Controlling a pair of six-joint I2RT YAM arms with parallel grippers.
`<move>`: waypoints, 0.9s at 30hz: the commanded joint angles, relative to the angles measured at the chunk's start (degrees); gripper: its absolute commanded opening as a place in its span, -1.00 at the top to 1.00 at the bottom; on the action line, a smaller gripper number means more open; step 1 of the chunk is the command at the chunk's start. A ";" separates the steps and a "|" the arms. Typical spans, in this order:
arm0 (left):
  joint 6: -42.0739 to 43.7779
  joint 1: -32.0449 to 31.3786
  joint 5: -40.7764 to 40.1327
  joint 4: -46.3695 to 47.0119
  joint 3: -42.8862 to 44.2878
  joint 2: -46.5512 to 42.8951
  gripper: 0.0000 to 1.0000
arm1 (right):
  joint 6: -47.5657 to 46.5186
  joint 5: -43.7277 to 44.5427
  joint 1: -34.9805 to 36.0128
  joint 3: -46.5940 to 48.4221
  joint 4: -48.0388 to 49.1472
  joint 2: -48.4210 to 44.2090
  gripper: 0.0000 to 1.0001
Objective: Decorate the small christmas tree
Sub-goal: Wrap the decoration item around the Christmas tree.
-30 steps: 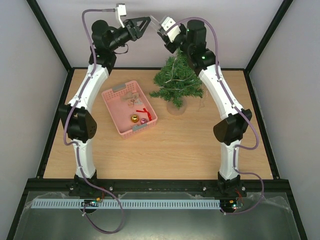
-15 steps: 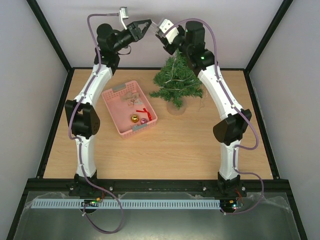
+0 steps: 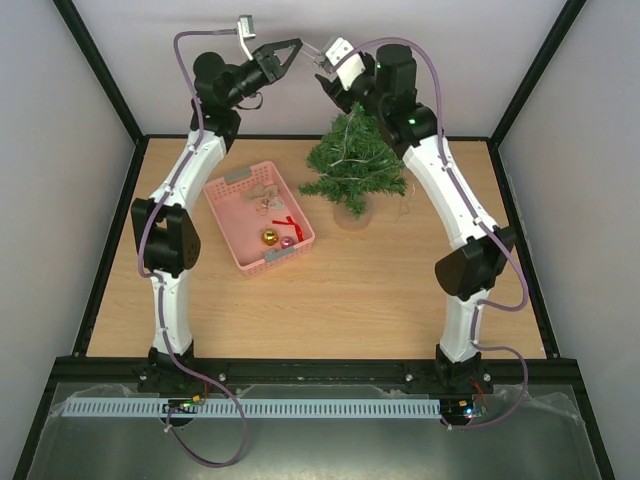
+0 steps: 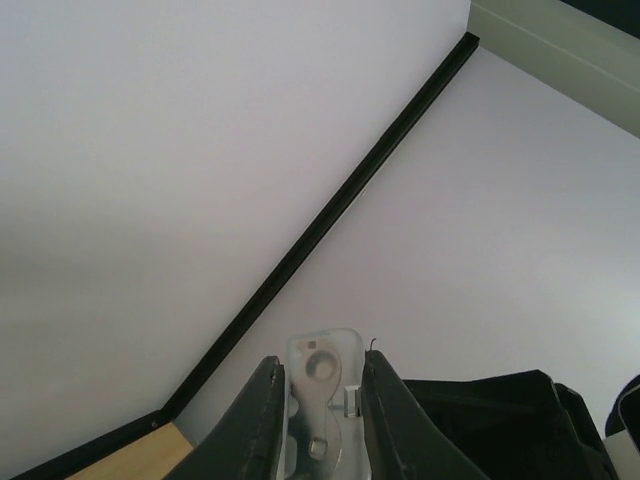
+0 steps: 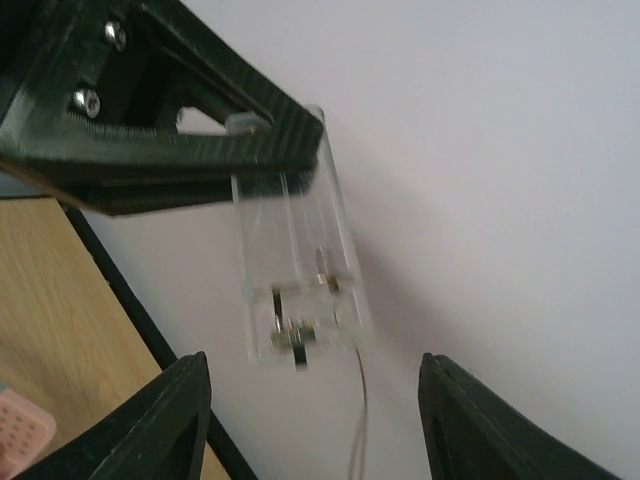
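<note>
Between the pinching fingers of the left gripper (image 4: 320,362) sits a clear plastic case (image 5: 295,260); the right gripper (image 5: 314,362) faces it, jaws spread, holding nothing. Well below both stands the small christmas tree (image 3: 352,160): dark green, bristly, pale string threaded through.
</note>
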 commanded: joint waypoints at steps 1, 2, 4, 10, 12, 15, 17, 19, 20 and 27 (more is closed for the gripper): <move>-1.00 0.32 -1.11 4.28 -0.31 -2.46 0.95 | 5.71 6.44 0.14 -4.98 0.28 -7.44 -0.16; -1.22 0.31 -1.29 4.42 -0.31 -2.52 0.95 | 7.15 7.51 0.14 -7.72 0.04 -9.03 -0.22; -1.53 0.36 -1.52 5.07 -0.31 -2.65 0.95 | 9.86 9.69 0.09 -12.36 0.81 -12.35 -0.30; -1.66 0.25 -2.21 6.14 -0.39 -2.89 0.95 | 19.16 15.90 -0.03 -24.04 4.08 -22.31 -0.47; -1.36 0.23 -2.40 6.11 -0.47 -2.63 0.94 | 22.61 17.39 -0.11 -26.36 4.23 -25.04 -0.47; -0.74 0.18 -2.65 5.98 -0.86 -2.37 0.94 | 26.93 19.75 -0.16 -29.49 4.09 -28.58 -0.48; -0.38 0.07 -2.67 5.95 -1.20 -2.04 0.94 | 27.54 19.38 -0.20 -31.05 4.21 -29.95 -0.48; -0.07 0.01 -2.71 5.93 -1.64 -1.95 0.94 | 27.66 19.36 -0.21 -30.85 3.77 -29.76 -0.47; 0.06 0.01 -2.75 5.95 -1.82 -1.93 0.94 | 27.66 19.17 -0.21 -30.03 3.29 -29.12 -0.47; 2.44 -0.04 -2.71 3.77 -2.41 -2.08 0.93 | 28.32 18.94 -0.21 -23.20 0.00 -23.84 -0.42</move>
